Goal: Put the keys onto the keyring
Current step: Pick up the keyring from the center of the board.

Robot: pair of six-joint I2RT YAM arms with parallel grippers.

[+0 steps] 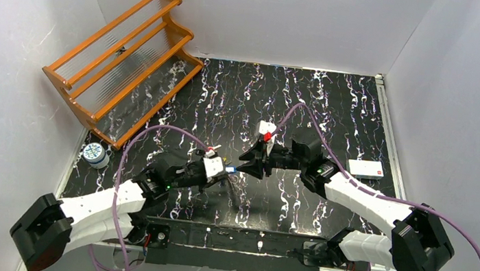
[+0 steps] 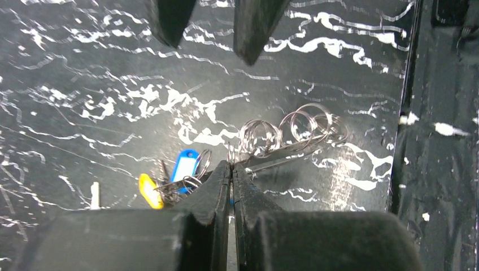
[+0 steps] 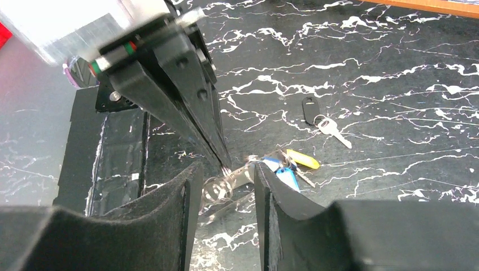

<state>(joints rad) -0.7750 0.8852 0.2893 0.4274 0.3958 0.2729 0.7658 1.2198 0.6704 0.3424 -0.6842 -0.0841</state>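
The keyring [image 2: 282, 131] is a bunch of linked steel split rings held just above the dark marbled table. My left gripper [image 2: 231, 165] is shut on one of its rings. A blue tag [image 2: 183, 164], a yellow tag [image 2: 148, 191] and small keys hang on the same bunch. My right gripper [image 3: 226, 182] is open, its fingers either side of the rings [image 3: 217, 189] without visibly pinching them. The left fingers [image 3: 212, 135] come down to the bunch from the upper left. A loose silver key [image 3: 333, 131] with a black tag [image 3: 310, 110] lies on the table beyond. Both grippers [image 1: 239, 166] meet at mid-table.
A wooden rack [image 1: 122, 62] leans at the back left. A small round tin [image 1: 93, 154] sits by the left edge. A white card with a red mark [image 1: 366, 168] lies at the right. The table's raised front edge [image 2: 402, 130] runs close to the rings.
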